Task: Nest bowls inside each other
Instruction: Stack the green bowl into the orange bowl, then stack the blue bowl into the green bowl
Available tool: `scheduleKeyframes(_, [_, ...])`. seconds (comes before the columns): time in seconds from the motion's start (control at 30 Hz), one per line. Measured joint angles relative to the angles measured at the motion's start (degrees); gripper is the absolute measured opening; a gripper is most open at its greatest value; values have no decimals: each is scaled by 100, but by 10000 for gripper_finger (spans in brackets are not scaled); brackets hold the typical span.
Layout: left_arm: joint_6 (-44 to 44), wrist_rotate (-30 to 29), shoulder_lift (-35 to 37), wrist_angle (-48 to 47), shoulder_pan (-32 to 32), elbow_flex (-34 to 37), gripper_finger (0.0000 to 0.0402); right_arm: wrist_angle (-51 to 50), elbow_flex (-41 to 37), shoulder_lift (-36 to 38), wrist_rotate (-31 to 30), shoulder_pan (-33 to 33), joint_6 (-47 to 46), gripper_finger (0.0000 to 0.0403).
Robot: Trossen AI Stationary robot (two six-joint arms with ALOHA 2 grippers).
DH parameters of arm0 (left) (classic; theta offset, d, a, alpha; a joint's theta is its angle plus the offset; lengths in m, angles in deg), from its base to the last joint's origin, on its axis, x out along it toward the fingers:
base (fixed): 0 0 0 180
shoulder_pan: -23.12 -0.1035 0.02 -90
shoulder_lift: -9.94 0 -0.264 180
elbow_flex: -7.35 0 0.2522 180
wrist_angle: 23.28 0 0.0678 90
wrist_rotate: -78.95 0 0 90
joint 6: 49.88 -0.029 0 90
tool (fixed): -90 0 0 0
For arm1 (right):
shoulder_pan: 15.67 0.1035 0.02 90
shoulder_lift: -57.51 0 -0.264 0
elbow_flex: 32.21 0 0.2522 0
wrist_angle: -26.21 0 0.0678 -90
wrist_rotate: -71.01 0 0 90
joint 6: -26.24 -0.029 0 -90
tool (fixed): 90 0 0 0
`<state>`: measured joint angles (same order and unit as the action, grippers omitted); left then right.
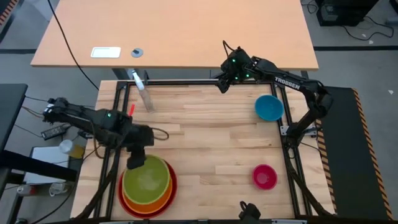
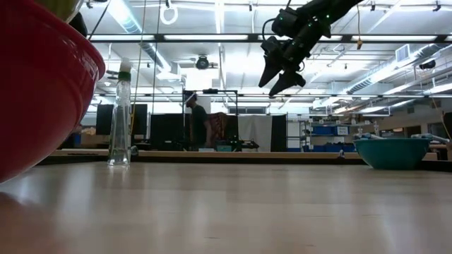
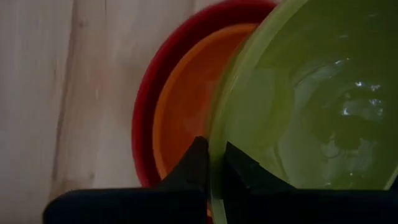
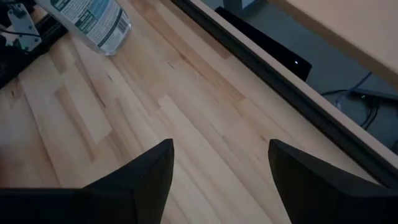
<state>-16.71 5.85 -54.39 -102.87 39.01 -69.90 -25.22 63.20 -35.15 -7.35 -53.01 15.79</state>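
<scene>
Wood planks in a pale butcher-block pattern make up the table [image 1: 211,143], framed by dark rails, with a second tan desk [image 1: 186,31] beyond its far edge. Behind it, the low view shows a large workshop with ceiling strip lights, shelving and a person [image 2: 198,120] standing far off.

A clear plastic bottle [image 1: 144,93] stands at the far left of the table. A blue bowl [image 1: 269,107] sits far right, a small pink bowl [image 1: 264,177] near right, well apart from each other.

At the near left, a red bowl [image 1: 169,194] holds an orange bowl [image 1: 163,200], and a green bowl [image 1: 148,178] is held tilted above them. The left gripper [image 3: 214,168] is clamped on the green bowl's rim. The right gripper [image 4: 217,168] hangs above the far edge, fingers spread wide, holding nothing.
</scene>
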Motion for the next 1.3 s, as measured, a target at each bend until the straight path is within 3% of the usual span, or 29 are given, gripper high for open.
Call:
scheduleKeyframes(0.4, [-355,-252,-1252,18,658,127,36,47,-2,0,0,7,-29,265])
scheduleKeyframes(0.73, [-141,-268,-1342,83,698,125,196,79,-2,0,0,9,-51,265])
scheduleKeyframes(0.9, [162,-11,-1318,-162,647,-111,242,78,-2,0,2,11,-51,265])
scheduleKeyframes(1.13, [23,26,-1309,-385,642,-810,253,-16,-2,-1,0,11,45,265])
scheduleKeyframes(1.3, [90,-491,-1312,-465,424,-972,250,-807,-4,-2,-394,-12,450,265])
